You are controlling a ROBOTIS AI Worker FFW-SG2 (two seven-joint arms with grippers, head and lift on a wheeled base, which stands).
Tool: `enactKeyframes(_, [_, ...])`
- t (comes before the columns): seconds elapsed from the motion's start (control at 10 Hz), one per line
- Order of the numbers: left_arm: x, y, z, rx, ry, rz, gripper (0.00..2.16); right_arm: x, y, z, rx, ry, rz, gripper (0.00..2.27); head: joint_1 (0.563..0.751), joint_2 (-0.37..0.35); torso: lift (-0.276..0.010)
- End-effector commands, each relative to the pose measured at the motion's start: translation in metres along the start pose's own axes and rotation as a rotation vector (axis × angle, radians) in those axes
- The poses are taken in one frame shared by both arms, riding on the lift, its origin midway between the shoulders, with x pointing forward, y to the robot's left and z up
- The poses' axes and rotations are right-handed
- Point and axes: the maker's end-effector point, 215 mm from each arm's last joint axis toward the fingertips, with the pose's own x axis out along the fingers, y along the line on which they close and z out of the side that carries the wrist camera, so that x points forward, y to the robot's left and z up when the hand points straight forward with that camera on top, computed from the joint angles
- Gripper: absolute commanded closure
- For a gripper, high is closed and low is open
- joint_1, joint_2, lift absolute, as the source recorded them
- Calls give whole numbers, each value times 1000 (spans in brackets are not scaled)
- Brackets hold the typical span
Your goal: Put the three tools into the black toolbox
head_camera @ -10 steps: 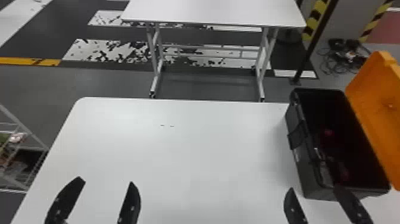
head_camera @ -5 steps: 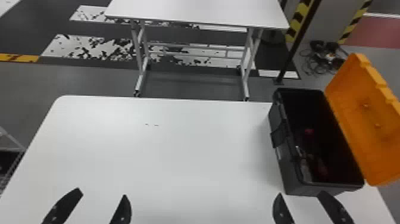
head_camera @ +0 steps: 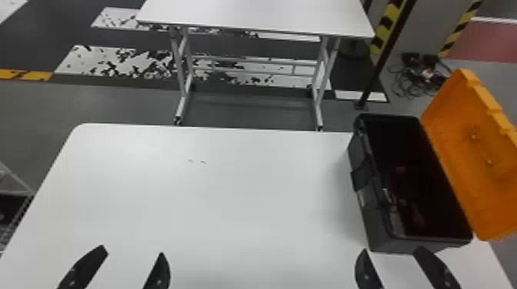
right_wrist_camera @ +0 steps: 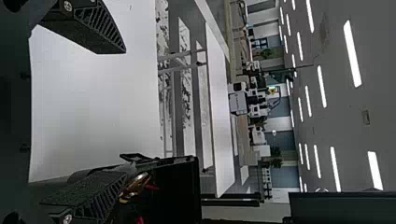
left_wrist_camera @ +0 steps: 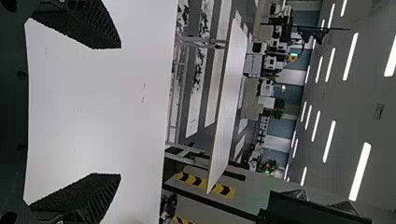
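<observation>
Over the last second, the white table and the black toolbox have slid toward the left of the head view, the toolbox keeping its place on the tabletop. Both grippers now appear slightly lower, closer to the view's bottom edge.

The toolbox stands upright at the table's right edge, covering the far right corner, its long side running from near to far. Its orange lid is open, tilted outward past the right edge. The tools lie inside, at least partly toward the toolbox's near end; red and shiny metal parts show in the dark interior, but they are too dim to count.

The left gripper is above the near left part of the table, its two black fingers spread well apart. The right gripper is by the toolbox's near end, its fingers also spread; whether it touches the toolbox cannot be told.

Beyond the far edge stands a second white table on metal legs, with tangled cables on the floor to its right.
</observation>
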Motion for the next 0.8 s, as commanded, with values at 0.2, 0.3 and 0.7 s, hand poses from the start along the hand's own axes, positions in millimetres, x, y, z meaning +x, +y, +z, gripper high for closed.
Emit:
enactKeyframes(0.2, [0,0,1,4,-2,-2,12,-2,-1,-3,22,-2,-3,76,695,-56,-51])
enactKeyframes(0.3, [0,-1,-2,2,2,-4,12,-2,-1,-9,22,4,-2,76,695,-59,-51])
enactKeyframes(0.7, [1,-3,-7,9,10,-9,12,-3,-1,-6,18,-18,0,76,695,-68,-51])
